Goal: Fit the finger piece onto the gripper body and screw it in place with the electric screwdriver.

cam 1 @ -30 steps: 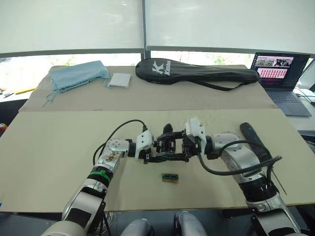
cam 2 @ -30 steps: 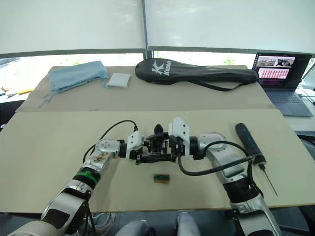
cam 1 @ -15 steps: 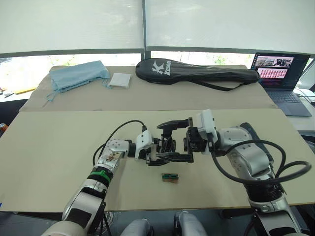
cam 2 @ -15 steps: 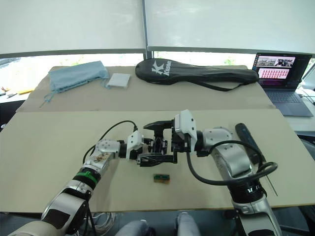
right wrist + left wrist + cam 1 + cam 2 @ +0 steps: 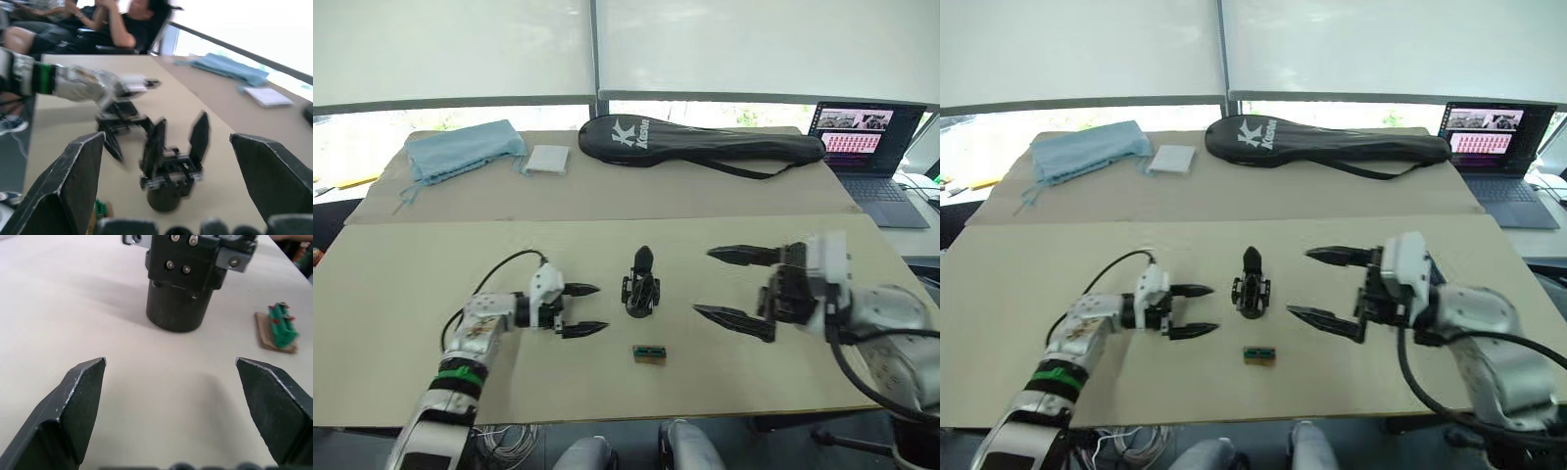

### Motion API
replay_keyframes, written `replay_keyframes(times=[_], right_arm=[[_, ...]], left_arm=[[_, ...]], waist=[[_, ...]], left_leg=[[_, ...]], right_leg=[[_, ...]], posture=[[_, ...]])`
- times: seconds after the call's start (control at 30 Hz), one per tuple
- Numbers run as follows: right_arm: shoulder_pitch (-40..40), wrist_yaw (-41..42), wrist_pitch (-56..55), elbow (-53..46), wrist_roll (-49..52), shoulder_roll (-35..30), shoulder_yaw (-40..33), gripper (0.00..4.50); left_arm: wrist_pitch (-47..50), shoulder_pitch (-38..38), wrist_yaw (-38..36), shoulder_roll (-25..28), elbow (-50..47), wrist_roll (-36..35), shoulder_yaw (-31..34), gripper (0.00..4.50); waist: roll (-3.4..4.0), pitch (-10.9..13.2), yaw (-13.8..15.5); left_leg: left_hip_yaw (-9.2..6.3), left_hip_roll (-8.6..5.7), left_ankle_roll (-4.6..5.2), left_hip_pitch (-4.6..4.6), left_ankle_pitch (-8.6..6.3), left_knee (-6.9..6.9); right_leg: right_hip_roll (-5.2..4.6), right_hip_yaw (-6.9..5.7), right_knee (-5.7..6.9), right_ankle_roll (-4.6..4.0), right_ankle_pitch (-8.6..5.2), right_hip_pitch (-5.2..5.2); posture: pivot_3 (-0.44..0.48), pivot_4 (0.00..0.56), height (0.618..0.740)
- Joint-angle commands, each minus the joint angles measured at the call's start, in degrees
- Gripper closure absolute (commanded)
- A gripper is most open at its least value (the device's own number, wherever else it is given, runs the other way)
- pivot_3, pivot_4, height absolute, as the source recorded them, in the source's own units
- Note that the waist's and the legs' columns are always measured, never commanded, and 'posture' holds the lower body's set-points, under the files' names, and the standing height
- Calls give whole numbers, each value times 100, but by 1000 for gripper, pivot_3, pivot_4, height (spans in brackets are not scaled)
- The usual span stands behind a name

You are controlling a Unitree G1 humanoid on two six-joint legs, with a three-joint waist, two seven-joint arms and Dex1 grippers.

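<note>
The gripper body (image 5: 641,284) stands upright on its round base in the middle of the near table, free of both grippers. In the right wrist view two black pointed fingers (image 5: 155,142) rise from it; I cannot tell which one is the finger piece. My left gripper (image 5: 601,307) is open, a short way to the body's left, pointing at it. On the body's right my right gripper (image 5: 702,281) is wide open, held above the table and aimed the same way. The electric screwdriver is hidden.
A small green connector on a brown card (image 5: 649,353) lies just in front of the body. On the far table lie a black racket bag (image 5: 705,145), a blue cloth (image 5: 460,149), a white pad (image 5: 548,160) and a laptop (image 5: 862,147). People sit beyond the table (image 5: 98,24).
Both grippers were closed in around the gripper body; they have let go and drawn apart, left to the left, right to the right. The body stands alone.
</note>
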Motion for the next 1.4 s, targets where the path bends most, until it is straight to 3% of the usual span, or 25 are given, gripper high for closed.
replay_keyframes(times=[0.03,0.27,0.43,0.63,0.73,0.83,0.93,1.1,1.2,1.4], right_arm=[[1020,-331,-178,-377,69,166,-1299,0],[3165,-580,-999,-428,14,1307,-2882,0],[3994,-860,-1424,-313,149,1998,-3496,0],[4446,-1167,-1648,-308,251,2450,-3579,0],[4520,-1354,-1369,-523,404,2384,-3370,0],[4025,-1949,-807,-584,796,1708,-3404,0],[3265,-2540,253,-208,1223,501,-3361,0],[2360,-2807,2173,956,860,-1556,-2406,0],[1594,-2740,2469,1733,493,-2121,-1664,0],[23,-2445,2503,2928,-303,-2311,-187,0]], left_arm=[[458,90,-45,298,-889,-657,528,23],[1507,226,137,760,-2092,-1401,982,23],[1884,264,157,911,-2453,-1635,1099,23],[2118,2,272,874,-2454,-1828,1172,23],[2124,-60,322,842,-2449,-1821,1120,23],[2099,-123,361,788,-2436,-1804,1050,23],[2037,-255,414,677,-2357,-1749,981,23],[1845,-397,426,484,-2293,-1597,801,23],[1759,-475,296,443,-2222,-1468,632,23],[1872,-559,195,395,-2250,-1559,552,23]], waist=[[1,3,68],[13,10,149],[18,14,60],[21,19,-8],[29,21,-16],[28,23,-53],[25,25,-60],[12,32,27],[10,34,70],[8,35,56]], left_leg=[[0,-2,4,-3,-3,0],[1,-6,-19,7,-22,-4],[7,-5,-41,18,-25,-14],[10,-3,-65,37,-12,-61],[10,-3,-69,39,-11,-66],[17,-3,-69,42,-11,-67],[32,-6,-68,46,-11,-66],[33,5,-26,30,13,-67],[31,11,-21,12,12,-60],[32,9,-8,7,7,-38]], right_leg=[[-2,-1,-1,1,0,-1],[1,3,-1,9,-5,7],[2,12,4,11,-6,11],[3,23,3,8,-11,10],[4,24,3,7,-12,9],[3,30,4,6,-12,10],[1,43,4,7,-11,12],[0,39,-2,0,-8,6],[-2,28,-10,-3,-7,1],[-4,21,-22,0,-5,3]], posture=[[0,150,740],[0,150,740],[0,150,740],[0,150,740],[0,150,740],[0,150,740],[0,150,740],[0,150,740],[0,150,740],[0,150,740]])
